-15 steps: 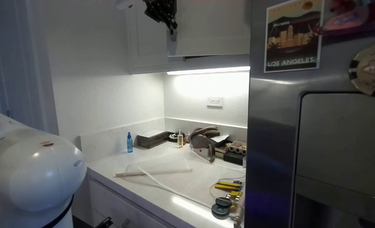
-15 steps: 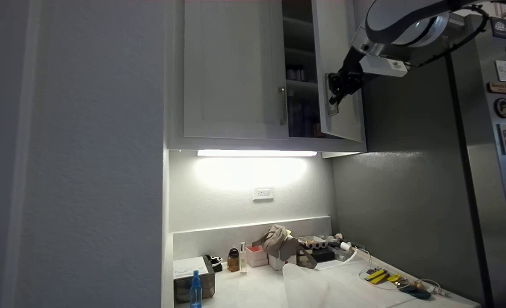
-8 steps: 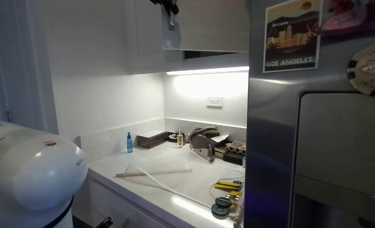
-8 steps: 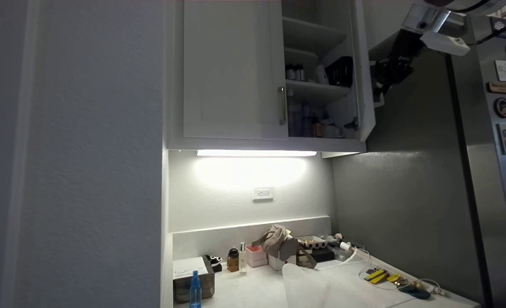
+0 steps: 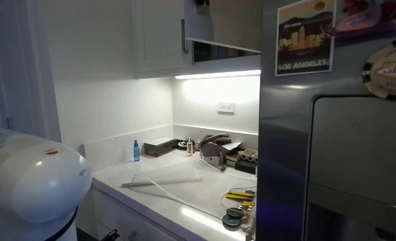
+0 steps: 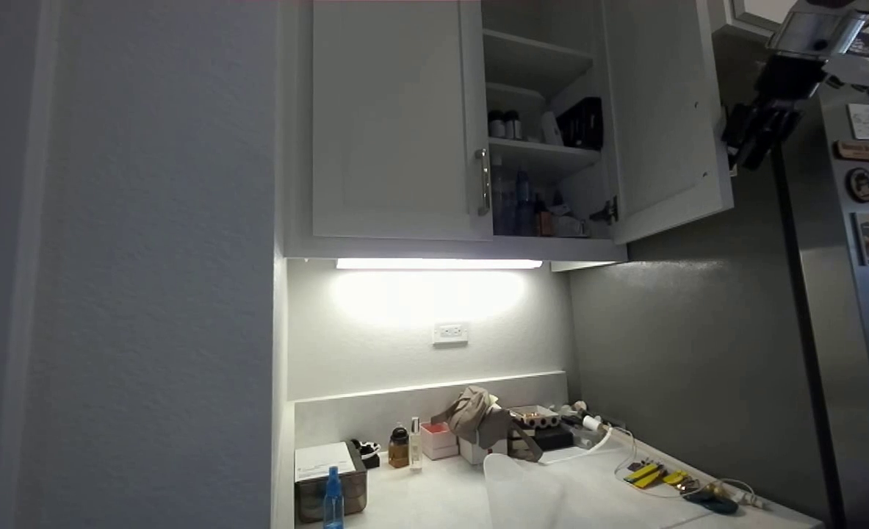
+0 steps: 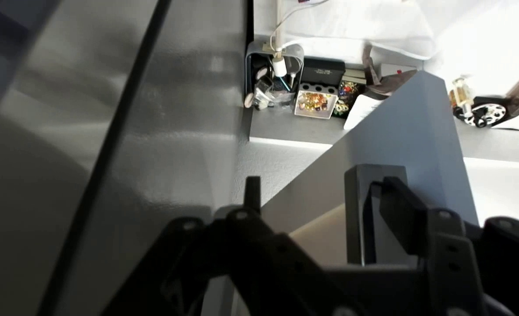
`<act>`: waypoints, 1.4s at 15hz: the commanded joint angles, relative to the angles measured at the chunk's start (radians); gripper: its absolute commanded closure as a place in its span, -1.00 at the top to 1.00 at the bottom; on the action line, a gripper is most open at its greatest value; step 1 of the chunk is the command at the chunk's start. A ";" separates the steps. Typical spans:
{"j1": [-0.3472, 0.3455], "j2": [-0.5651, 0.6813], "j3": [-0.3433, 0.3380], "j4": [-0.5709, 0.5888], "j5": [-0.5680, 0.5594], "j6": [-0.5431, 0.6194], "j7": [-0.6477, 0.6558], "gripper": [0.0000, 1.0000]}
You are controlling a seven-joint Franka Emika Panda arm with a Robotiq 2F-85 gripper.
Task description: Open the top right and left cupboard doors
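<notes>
Evidently, I have the gripper spread wide: one finger appears hooked behind the right handle, while its mate stands free, well apart. I judge this a hook rather than a pinch, letting the handle turn in the gap as the right door swings. That door stands open, angled outward, with the gripper at its outer face, on the side towards the fridge. The left door is closed, its left handle beside the exposed shelves, well apart from the gripper; I record it as outstanding.
</notes>
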 commanded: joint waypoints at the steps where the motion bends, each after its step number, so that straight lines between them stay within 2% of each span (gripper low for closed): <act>1: -0.004 0.091 -0.010 0.093 -0.028 -0.168 -0.066 1.00; 6: 0.039 0.207 -0.014 0.231 -0.055 -0.425 -0.165 1.00; 11: 0.101 0.344 0.012 0.371 -0.057 -0.666 -0.234 1.00; 14: 0.138 0.406 0.012 0.459 -0.087 -0.815 -0.328 1.00; 18: 0.164 0.426 0.025 0.554 -0.189 -0.959 -0.491 1.00; 21: 0.181 0.419 0.027 0.605 -0.294 -1.016 -0.626 1.00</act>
